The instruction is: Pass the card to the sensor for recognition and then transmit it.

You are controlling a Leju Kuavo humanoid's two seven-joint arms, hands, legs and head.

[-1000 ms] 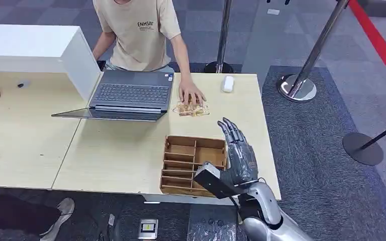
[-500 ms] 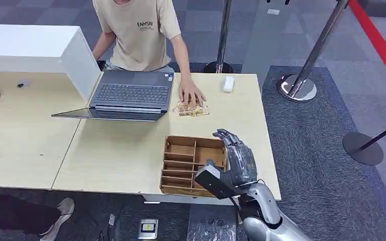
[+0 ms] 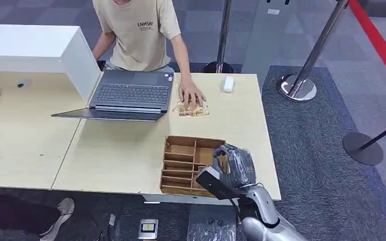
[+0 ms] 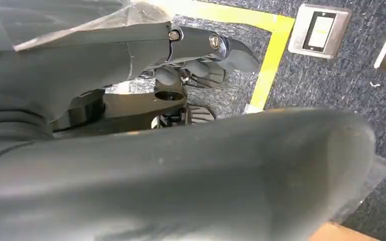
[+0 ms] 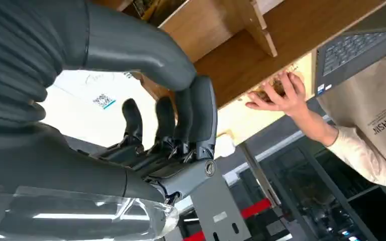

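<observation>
My right hand (image 3: pixel 233 168) hangs over the right end of the wooden divided tray (image 3: pixel 193 139) near the table's front edge, with its fingers curled in. In the right wrist view the thumb arches over and the dark fingers (image 5: pixel 173 125) curl above a white card (image 5: pixel 88 95) with a small blue code printed on it. The card lies flat by the tray's wooden wall (image 5: pixel 216 30). A small white sensor box (image 3: pixel 227 83) lies at the table's far right edge. My left hand (image 4: pixel 201 47) hangs above dark carpet and holds nothing.
A person sits behind the table with one hand (image 3: pixel 190 94) on a patterned sheet (image 3: pixel 195 111), beside an open laptop (image 3: pixel 130 93). A white box (image 3: pixel 25 47) stands at the far left. Barrier posts (image 3: pixel 297 85) stand on the carpet to the right.
My right hand's fingers, stretched open a second ago, have curled down and in at the tray's right end. Nothing else on the table has moved.
</observation>
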